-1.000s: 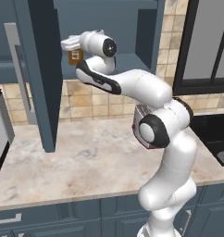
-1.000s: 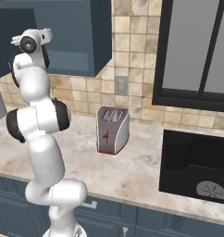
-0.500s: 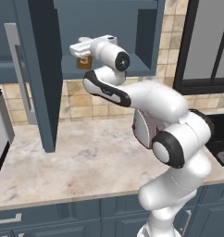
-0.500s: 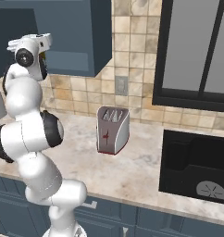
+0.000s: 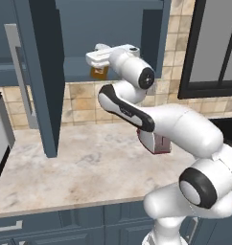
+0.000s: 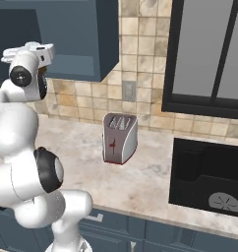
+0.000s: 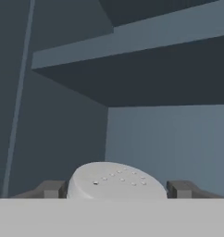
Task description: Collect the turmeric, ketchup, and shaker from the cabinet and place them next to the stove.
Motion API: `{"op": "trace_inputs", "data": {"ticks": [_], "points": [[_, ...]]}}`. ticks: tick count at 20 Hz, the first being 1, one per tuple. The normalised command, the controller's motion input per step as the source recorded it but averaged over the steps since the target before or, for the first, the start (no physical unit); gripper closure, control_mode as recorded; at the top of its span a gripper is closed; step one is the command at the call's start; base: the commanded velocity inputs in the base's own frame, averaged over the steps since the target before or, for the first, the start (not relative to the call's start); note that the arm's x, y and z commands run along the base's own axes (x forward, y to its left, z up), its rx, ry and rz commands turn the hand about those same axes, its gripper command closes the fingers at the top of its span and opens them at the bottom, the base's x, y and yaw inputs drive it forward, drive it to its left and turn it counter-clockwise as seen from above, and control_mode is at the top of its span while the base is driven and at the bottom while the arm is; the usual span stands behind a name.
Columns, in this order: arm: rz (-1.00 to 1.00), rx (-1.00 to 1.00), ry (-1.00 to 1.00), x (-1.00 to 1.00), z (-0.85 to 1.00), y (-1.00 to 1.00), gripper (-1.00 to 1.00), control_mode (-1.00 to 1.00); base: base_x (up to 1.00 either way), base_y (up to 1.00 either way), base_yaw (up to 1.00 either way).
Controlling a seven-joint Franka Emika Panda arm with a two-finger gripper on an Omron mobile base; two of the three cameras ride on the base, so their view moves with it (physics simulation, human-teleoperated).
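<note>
Pale grey and dome-topped, the shaker (image 7: 116, 180) shows a smooth rounded cap dotted with small holes. It sits between the gripper (image 7: 117, 189)'s two dark fingertips (image 7: 50, 189), which grip it on either side, inside the open dark blue-grey cabinet (image 5: 113, 33), under a flat matte shelf.

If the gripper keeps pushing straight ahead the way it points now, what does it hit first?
Most likely the back of the cabinet: the shaker with its rounded, holed top is already held between the gripper fingertips. Past it lies the cabinet back wall, though how far is unclear.
</note>
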Motion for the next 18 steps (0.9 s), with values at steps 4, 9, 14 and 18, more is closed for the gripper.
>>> {"op": "trace_inputs", "data": {"ticks": [4,9,14,18], "points": [[0.0,0.01,0.01,-0.95,0.01,-0.4,1.0,-1.0,0.0,0.0,0.0],[0.0,0.0,0.06,-0.88,0.0,-0.45,1.0,-1.0,0.0,0.0,0.0],[0.02,0.0,0.12,-0.77,0.0,-0.43,1.0,-1.0,0.0,0.0,0.0],[0.02,-0.05,0.15,-0.71,0.0,-0.3,1.0,-1.0,0.0,0.0,0.0]]}}
